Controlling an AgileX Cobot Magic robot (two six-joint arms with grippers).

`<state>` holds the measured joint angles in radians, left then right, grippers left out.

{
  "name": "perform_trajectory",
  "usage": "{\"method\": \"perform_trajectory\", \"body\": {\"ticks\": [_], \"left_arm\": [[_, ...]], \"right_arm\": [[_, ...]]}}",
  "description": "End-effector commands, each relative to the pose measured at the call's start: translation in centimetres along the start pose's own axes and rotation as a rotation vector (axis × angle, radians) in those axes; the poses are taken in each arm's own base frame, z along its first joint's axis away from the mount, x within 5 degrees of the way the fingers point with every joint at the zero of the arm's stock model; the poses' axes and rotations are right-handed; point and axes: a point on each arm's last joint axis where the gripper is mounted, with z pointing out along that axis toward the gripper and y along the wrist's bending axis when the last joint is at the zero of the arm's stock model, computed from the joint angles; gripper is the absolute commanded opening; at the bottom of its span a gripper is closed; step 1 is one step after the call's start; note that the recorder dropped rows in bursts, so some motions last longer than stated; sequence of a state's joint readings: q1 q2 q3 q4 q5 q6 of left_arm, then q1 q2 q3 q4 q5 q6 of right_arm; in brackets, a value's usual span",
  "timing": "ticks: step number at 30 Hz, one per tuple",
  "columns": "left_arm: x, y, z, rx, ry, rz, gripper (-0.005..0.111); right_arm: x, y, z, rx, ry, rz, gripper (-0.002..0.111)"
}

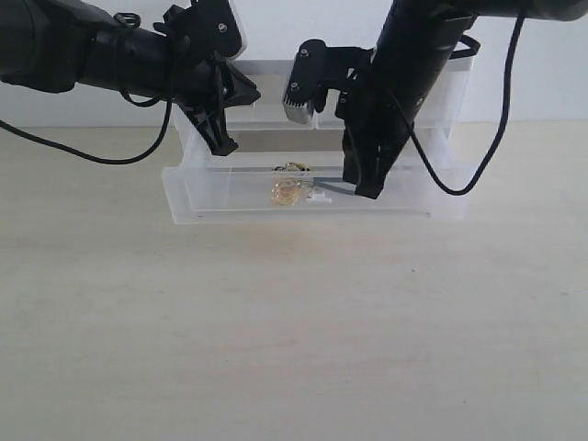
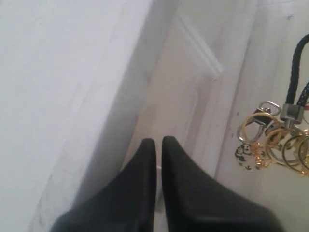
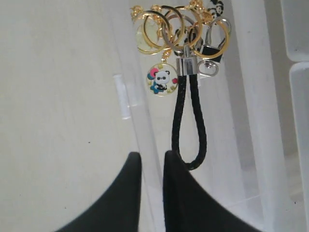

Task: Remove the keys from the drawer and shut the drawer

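The drawer (image 1: 230, 208) is pulled out towards the front, and the keys (image 1: 289, 190) lie on its floor near the middle. In the right wrist view the keys (image 3: 178, 29) show gold rings, a round panda charm and a black loop strap (image 3: 189, 121). My right gripper (image 1: 366, 190) reaches down into the drawer just right of the keys. Its fingers stand a narrow gap apart, with the strap's end beside one fingertip (image 3: 175, 162) and nothing gripped. My left gripper (image 1: 220, 138) hovers shut over the drawer's back left part, away from the keys (image 2: 275, 142).
The drawer belongs to a translucent white cabinet (image 1: 432, 101) against the back wall, with more drawers above. A small white tab handle (image 3: 121, 96) sits on the drawer's front wall. Pale wooden tabletop (image 1: 294, 331) stretches in front.
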<state>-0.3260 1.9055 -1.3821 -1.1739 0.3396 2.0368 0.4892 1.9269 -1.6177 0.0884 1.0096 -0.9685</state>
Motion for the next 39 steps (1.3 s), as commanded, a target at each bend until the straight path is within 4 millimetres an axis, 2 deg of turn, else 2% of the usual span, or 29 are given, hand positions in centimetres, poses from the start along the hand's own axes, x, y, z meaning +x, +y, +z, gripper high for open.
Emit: {"method": "perform_trajectory", "body": {"ticks": [1,6,8,9,10,11,16,23,28,31,34,39], "left_arm": [[0.4,1.8,-0.5,-0.127,0.039,-0.026,0.004],[0.4,1.8,-0.5,-0.127,0.039,-0.026,0.004],[0.4,1.8,-0.5,-0.127,0.039,-0.026,0.004],[0.4,1.8,-0.5,-0.127,0.039,-0.026,0.004],[0.4,1.8,-0.5,-0.127,0.039,-0.026,0.004],[0.4,1.8,-0.5,-0.127,0.039,-0.026,0.004],[0.4,1.8,-0.5,-0.127,0.039,-0.026,0.004],[0.4,1.8,-0.5,-0.127,0.039,-0.026,0.004],[0.4,1.8,-0.5,-0.127,0.039,-0.026,0.004],[0.4,1.8,-0.5,-0.127,0.039,-0.026,0.004],[0.4,1.8,-0.5,-0.127,0.039,-0.026,0.004],[0.4,1.8,-0.5,-0.127,0.039,-0.026,0.004]], "right_arm": [[0.3,1.2,-0.8,-0.100,0.018,0.041,0.000],[-0.2,1.5,-0.7,-0.142,-0.037,0.089,0.001],[-0.2,1.4,-0.7,-0.128,-0.033,0.096,0.018],[-0.1,1.3,-0.7,-0.115,-0.025,0.120,0.036],[-0.1,1.2,-0.7,-0.110,-0.023,0.127,0.047],[0.0,1.2,-0.7,-0.102,-0.018,0.139,0.052],[0.1,1.0,-1.2,-0.074,-0.012,0.137,0.052],[-0.4,0.9,-4.7,-0.004,-0.078,0.212,0.052],[-1.6,-0.7,-6.4,0.077,-0.148,0.320,0.052],[-2.2,-1.6,-5.7,0.079,-0.162,0.393,0.052],[-2.8,-2.6,-3.9,0.084,-0.169,0.425,0.052],[-3.9,-3.6,-1.9,0.056,-0.213,0.474,0.052]]}}
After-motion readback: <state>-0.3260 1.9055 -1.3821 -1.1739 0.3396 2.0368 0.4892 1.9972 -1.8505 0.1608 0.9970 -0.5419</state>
